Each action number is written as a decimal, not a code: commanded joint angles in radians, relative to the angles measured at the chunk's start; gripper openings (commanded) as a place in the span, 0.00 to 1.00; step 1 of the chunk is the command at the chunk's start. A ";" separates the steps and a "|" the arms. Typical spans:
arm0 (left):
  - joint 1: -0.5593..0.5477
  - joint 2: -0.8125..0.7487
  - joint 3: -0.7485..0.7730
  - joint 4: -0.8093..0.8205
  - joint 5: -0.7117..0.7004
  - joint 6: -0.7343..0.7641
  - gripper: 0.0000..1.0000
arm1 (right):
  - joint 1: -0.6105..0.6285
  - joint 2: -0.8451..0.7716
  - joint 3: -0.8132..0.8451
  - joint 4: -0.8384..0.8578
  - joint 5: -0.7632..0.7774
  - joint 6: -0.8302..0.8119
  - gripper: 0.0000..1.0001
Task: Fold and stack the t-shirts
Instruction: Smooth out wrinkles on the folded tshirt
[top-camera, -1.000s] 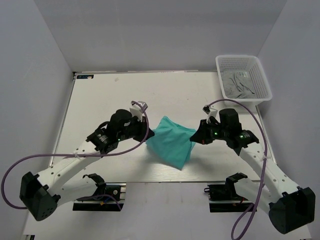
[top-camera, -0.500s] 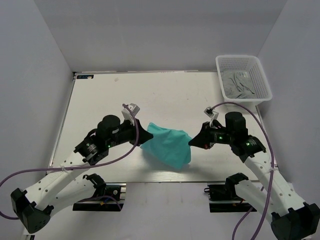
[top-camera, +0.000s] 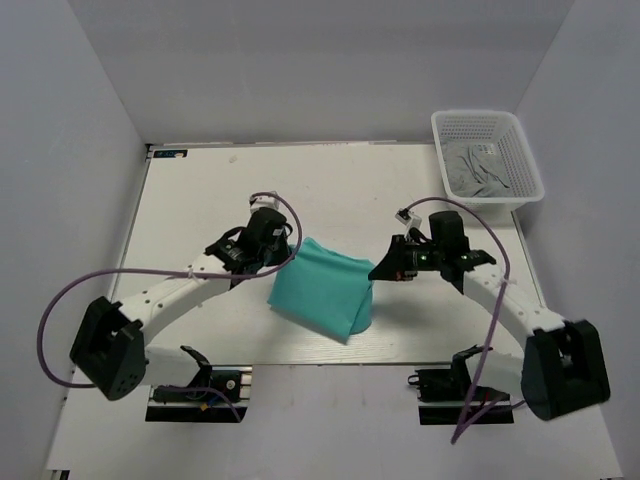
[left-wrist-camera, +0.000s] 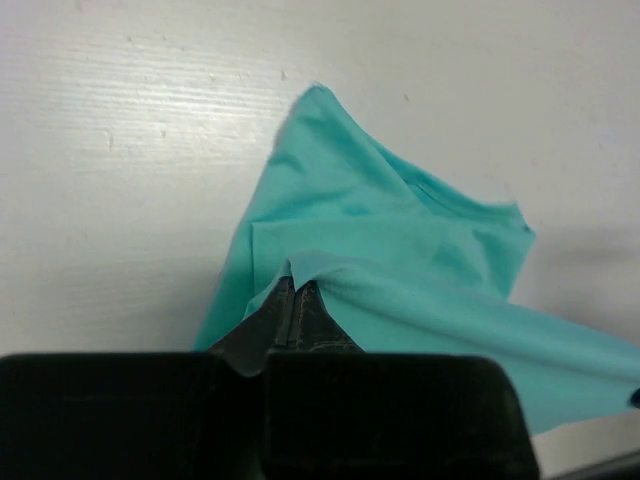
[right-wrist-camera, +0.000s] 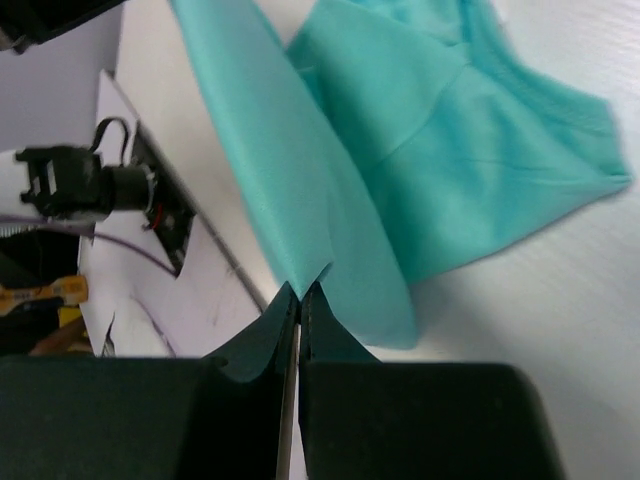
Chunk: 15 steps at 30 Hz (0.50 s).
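A teal-green t-shirt hangs folded between my two grippers above the near middle of the white table. My left gripper is shut on its upper left edge; in the left wrist view the fingers pinch a fold of the cloth. My right gripper is shut on the right edge; in the right wrist view the fingertips clamp a cloth corner. The lower part drapes onto the table.
A white mesh basket at the back right holds crumpled grey cloth. Grey walls close the table on three sides. The arm bases and clamps sit at the near edge.
Both grippers have moved with the shirt still held: the left one swung back and slightly left, the right one slightly left. The shirt hangs flatter and a bit lower-left.
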 joint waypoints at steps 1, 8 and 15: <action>0.052 0.079 0.057 0.057 -0.120 -0.025 0.00 | -0.054 0.138 0.066 0.085 0.018 -0.031 0.00; 0.124 0.335 0.185 0.202 -0.059 0.071 0.00 | -0.149 0.407 0.163 0.140 0.117 -0.009 0.00; 0.167 0.544 0.411 0.129 -0.048 0.120 1.00 | -0.154 0.614 0.407 0.048 0.201 -0.069 0.90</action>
